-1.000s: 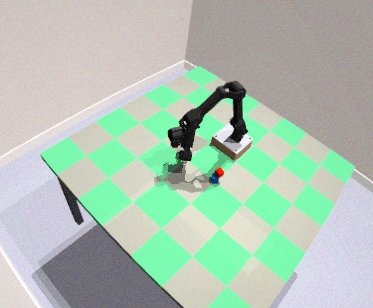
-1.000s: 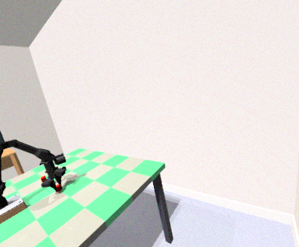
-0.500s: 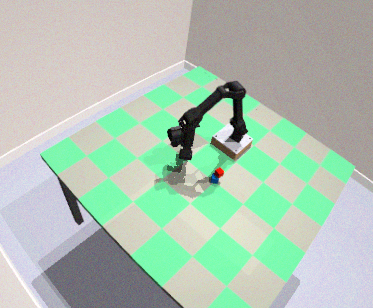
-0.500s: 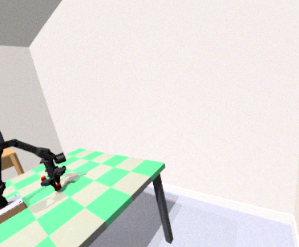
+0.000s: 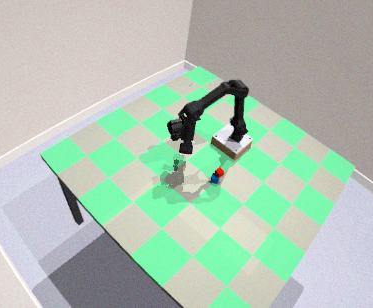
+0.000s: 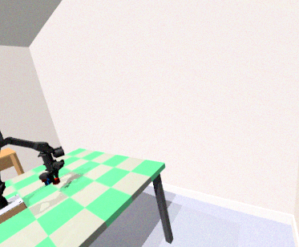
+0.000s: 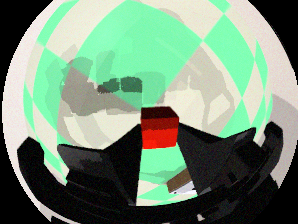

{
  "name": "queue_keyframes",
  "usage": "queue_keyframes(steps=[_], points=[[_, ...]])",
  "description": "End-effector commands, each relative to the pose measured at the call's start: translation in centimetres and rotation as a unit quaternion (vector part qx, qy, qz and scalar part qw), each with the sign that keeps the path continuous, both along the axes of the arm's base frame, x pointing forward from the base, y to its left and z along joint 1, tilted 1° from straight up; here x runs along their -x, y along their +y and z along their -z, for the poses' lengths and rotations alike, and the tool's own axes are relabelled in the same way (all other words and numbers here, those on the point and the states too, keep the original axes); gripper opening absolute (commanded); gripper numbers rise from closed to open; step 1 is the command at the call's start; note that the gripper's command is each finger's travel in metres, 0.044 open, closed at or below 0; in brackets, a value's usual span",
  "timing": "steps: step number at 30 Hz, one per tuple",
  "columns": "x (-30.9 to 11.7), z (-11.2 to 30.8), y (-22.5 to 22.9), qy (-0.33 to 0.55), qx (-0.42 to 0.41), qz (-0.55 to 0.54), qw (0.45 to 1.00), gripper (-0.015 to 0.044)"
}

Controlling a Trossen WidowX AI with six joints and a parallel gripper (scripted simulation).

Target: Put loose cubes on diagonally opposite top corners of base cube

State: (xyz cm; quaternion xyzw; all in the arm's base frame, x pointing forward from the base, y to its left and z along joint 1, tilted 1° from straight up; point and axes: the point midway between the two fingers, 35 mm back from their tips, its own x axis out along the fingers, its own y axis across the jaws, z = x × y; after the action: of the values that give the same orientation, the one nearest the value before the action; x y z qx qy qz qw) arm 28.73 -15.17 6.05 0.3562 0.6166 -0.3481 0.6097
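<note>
My gripper (image 5: 186, 149) (image 6: 55, 178) (image 7: 159, 142) is shut on a red cube (image 6: 56, 181) (image 7: 160, 131), held between the fingertips above the table. In the top view this cube is hidden by the fingers. The blue base cube (image 5: 215, 179) (image 6: 47, 182) stands on the table, to the right of and below my gripper in the top view. The other red cube (image 5: 220, 172) sits on top of it, offset toward the upper right in that view. In the exterior view my gripper hides that upper cube. The wrist view shows neither the base cube nor the cube on it.
The arm's white-topped mounting block (image 5: 221, 140) (image 6: 10, 213) (image 7: 181, 181) stands behind the cubes, toward the upper right in the top view. The green and beige checkered table (image 5: 221, 255) (image 6: 105, 204) carries the arm's shadow. A wooden piece of furniture (image 6: 9, 156) stands beyond the table.
</note>
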Motion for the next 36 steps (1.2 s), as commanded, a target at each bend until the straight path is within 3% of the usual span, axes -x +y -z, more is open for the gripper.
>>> queue_keyframes(steps=[1, 12, 36], points=[[-0.1, -1.9, -0.1, -0.007, 0.005, 0.003, 1.000, 0.0105], [0.3, -5.2, 0.1, -0.007, 0.005, 0.003, 1.000, 0.0105], [-2.0, -5.1, 5.8, -0.009, 0.003, -0.112, 0.994, 0.0105]])
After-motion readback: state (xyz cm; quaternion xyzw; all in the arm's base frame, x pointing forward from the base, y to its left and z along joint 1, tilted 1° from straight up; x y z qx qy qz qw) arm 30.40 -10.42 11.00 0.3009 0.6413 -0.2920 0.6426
